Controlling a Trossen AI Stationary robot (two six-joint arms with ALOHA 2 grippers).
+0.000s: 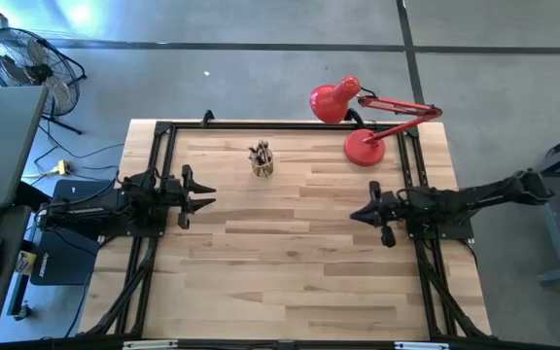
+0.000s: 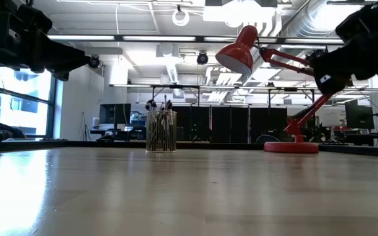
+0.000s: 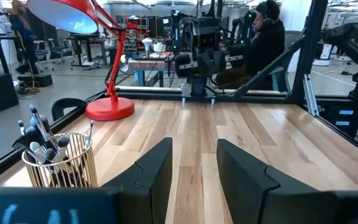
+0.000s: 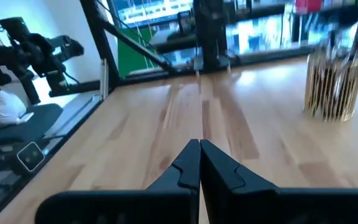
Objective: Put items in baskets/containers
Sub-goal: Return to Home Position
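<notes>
The clear yellowish cup [image 1: 262,163] stands upright on its base near the table's far edge, left of centre, also seen in the low view [image 2: 161,132]. Several thin dark brush-like sticks [image 3: 42,140] stand inside it, their ends poking above the rim. My left gripper [image 1: 205,195] hovers open at the table's left side, well short of the cup. My right gripper [image 1: 357,215] hovers shut at the table's right side, its fingertips [image 4: 199,152] pressed together, far from the cup [image 4: 335,84].
A red desk lamp [image 1: 366,117] stands on its round base [image 1: 365,148] at the far right corner, its arm reaching left. A black frame [image 1: 163,136] runs along the table's far and side edges. A person [image 3: 266,37] sits beyond the table. Bare wood lies between the arms.
</notes>
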